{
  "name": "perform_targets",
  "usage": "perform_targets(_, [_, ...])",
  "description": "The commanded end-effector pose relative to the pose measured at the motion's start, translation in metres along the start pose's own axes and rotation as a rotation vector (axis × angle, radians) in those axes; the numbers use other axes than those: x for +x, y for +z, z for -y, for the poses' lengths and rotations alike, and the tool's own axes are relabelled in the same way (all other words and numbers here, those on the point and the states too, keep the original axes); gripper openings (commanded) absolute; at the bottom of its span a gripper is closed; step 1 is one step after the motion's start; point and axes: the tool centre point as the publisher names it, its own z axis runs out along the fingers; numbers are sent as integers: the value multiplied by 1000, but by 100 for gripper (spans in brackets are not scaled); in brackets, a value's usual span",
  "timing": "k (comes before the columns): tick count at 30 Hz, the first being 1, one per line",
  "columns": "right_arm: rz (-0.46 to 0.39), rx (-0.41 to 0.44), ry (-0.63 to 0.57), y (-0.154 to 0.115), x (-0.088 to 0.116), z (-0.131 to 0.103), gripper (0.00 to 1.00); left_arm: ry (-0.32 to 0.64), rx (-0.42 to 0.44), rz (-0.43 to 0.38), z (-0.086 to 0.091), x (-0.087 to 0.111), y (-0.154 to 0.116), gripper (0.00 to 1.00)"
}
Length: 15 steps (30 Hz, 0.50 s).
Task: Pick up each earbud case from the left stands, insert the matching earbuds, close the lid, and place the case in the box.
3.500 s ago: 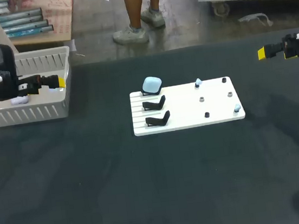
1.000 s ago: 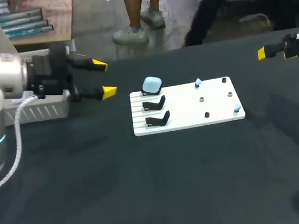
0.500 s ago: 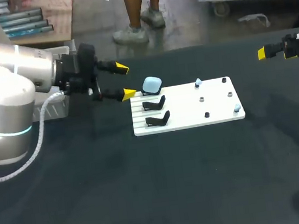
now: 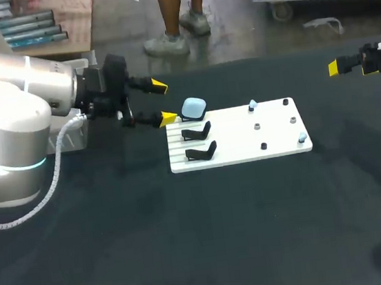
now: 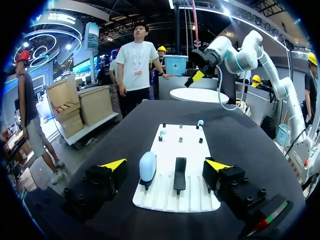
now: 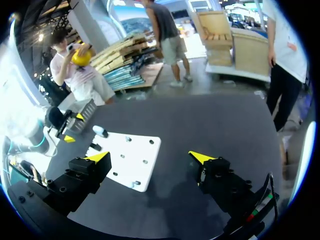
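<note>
**A:** so my left end effector (image 4: 164,102) is spread wide with nothing in it, just beside the pale blue rounded earbud case (image 4: 193,107), which sits on the far black stand (image 4: 202,117) of the white slotted board (image 4: 247,151). The right end effector (image 6: 149,156) gapes too, well apart.

**B:** and the grey slatted basket (image 4: 72,142)?

**A:** mostly hidden behind the left arm (image 4: 13,115), so I can't see the contents. The bits on the board's pegs are too small to tell.

Left claw (image 4: 164,102) spread, beside earbud case (image 4: 193,107), white board (image 4: 243,144)

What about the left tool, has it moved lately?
Yes. The left tool has swung rightward, up to the white board's left edge, beside the pale blue case.
</note>
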Motion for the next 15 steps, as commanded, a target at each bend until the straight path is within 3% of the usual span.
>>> perform_targets(1, [0,-1,-1,0,0,0,100,1,-3,2,0,1,0,100])
perform_targets(15, [0,-1,-1,0,0,0,100,47,43,0,-17,21,23,100])
